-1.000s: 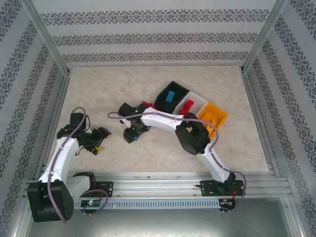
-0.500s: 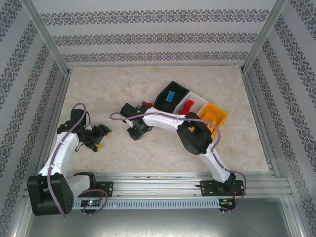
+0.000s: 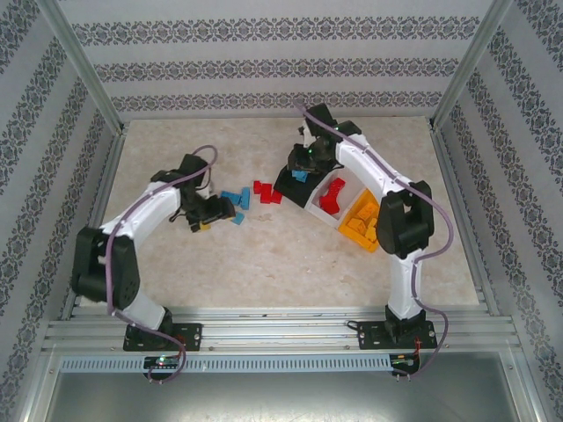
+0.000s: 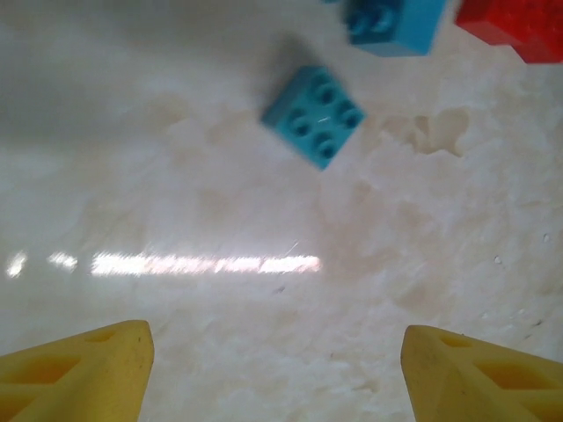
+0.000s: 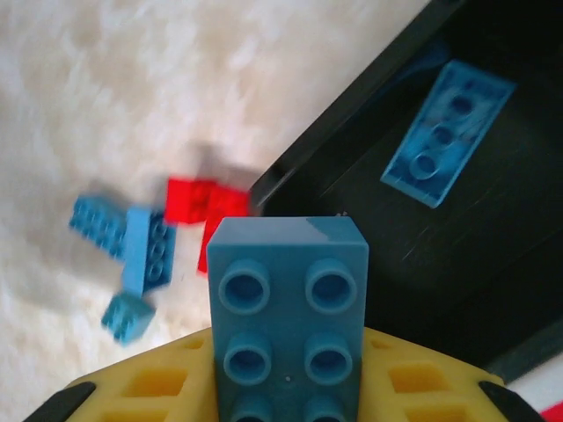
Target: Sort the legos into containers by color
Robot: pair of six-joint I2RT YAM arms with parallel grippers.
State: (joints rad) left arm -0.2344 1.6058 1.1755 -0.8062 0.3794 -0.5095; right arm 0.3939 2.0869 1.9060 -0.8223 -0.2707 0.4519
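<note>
table [image 3: 264,264] of pale marbled laminate, both white-and-black robot arms now reaching toward its far half. the right arm [image 3: 380,180], a second ago stretched low over the loose pile, has swung back to the black rectangular plastic bin [image 3: 288,186], which sits beside the white plastic bin [image 3: 316,206] of red bricks and the orange plastic bin [image 3: 349,230] of orange-yellow ones. the left arm [image 3: 141,215] has come forward from the near-left corner. the right gripper [image 5: 286,369] is clamped on a light blue studded brick [image 5: 288,299] by the black bin's rim; a flat light blue plate [image 5: 447,132] already lies inside. the left gripper [image 4: 277,369] hangs over bare table with its yellow fingers [image 4: 79,369] wide apart and holding nothing, a small light blue square brick [image 4: 314,116] just ahead. the drop looks close, but loose blue bricks [image 3: 236,198] and loose red bricks [image 3: 266,191] still await sorting.
</note>
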